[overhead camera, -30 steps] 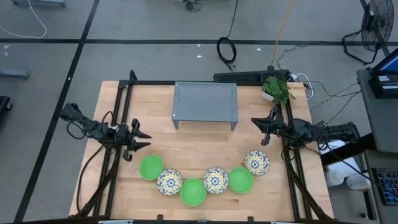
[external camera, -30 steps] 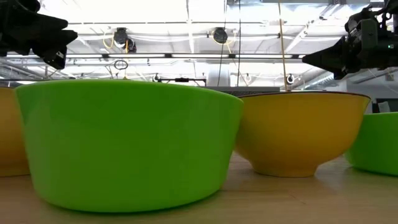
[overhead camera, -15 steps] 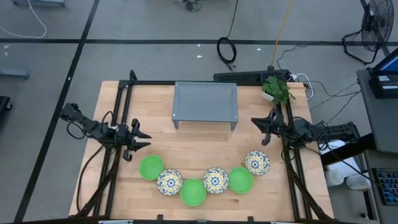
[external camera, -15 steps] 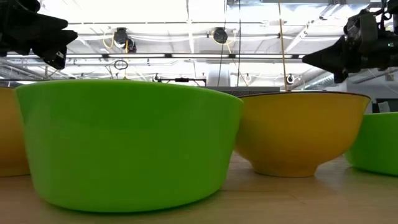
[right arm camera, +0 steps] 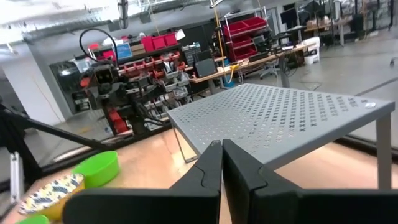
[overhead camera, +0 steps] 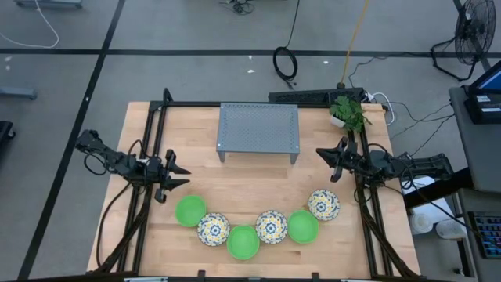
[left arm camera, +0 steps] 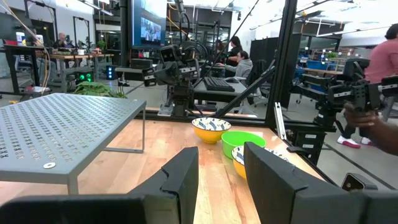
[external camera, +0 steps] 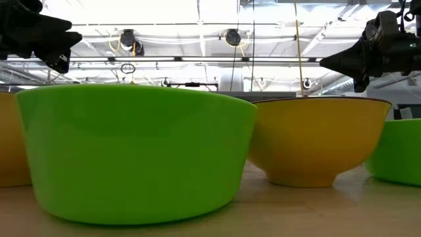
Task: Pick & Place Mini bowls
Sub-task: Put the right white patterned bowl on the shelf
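- The six mini bowls lie in a shallow curve along the near part of the worktop [overhead camera: 258, 176]; from left to right: green bowl [overhead camera: 189, 211], patterned bowl [overhead camera: 213, 229], green bowl [overhead camera: 243, 242], patterned bowl [overhead camera: 272, 226], green bowl [overhead camera: 303, 226], patterned bowl [overhead camera: 323, 204]; neighbours touch or nearly touch
- The left pincer [overhead camera: 178, 175] hovers at the left side, just beyond the leftmost green bowl, its jaws partly apart and holding nothing; the right pincer [overhead camera: 323, 156] waits at the right side, beyond the rightmost patterned bowl, jaws closed and empty
- No bowl is held yet, so the step in hand seems to be the first reach; the end bowls look the best choice, each with one free side; a pincer would do well to come straight down over a rim on that free side, one finger inside, one outside, and lift clear before moving sideways, or it may nudge the neighbour
- The grey metal stand [overhead camera: 258, 129] sits at the far middle, with bare wood between it and the bowls, good room for carrying
- The middle green bowl lies close to the near edge; a black frame [overhead camera: 149, 141] borders each side beneath the arms; a small plant [overhead camera: 347, 112] stands at the far right corner
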Motion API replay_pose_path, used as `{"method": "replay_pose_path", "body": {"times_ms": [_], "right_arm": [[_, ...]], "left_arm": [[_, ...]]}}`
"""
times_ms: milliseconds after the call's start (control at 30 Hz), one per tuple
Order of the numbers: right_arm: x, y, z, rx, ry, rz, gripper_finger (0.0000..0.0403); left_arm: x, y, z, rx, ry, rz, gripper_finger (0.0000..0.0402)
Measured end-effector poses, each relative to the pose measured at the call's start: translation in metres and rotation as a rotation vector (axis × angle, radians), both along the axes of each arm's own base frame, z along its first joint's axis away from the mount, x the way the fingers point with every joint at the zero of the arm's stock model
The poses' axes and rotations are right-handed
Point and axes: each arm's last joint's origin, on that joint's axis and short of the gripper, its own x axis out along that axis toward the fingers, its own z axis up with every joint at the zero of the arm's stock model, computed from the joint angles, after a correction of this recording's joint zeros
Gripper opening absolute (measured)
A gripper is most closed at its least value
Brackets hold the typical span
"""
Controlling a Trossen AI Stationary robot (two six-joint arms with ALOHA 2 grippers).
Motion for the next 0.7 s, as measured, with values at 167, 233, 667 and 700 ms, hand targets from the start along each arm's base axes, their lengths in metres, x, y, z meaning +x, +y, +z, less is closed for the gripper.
{"method": "replay_pose_path", "body": {"times_ms": [167,233,667,700], "right_arm": [[0.000,0.000,0.000,0.029,-0.010,0.001,0.0000],[0.000,0.000,0.002,-0.054,-0.001,-0.003,0.0000],[0.010,0.030,0.074,0.096,-0.448,0.519,0.0002],[0.015,0.034,0.078,0.111,-0.442,0.565,0.0005]], "left_arm": [[0.000,0.000,0.000,0.000,0.000,0.000,0.0131],[0.000,0.000,0.000,0.000,0.000,0.000,0.0131],[0.000,0.000,0.000,0.000,0.000,-0.001,0.0131],[0.000,0.000,0.000,0.000,0.000,0.000,0.0131]]}}
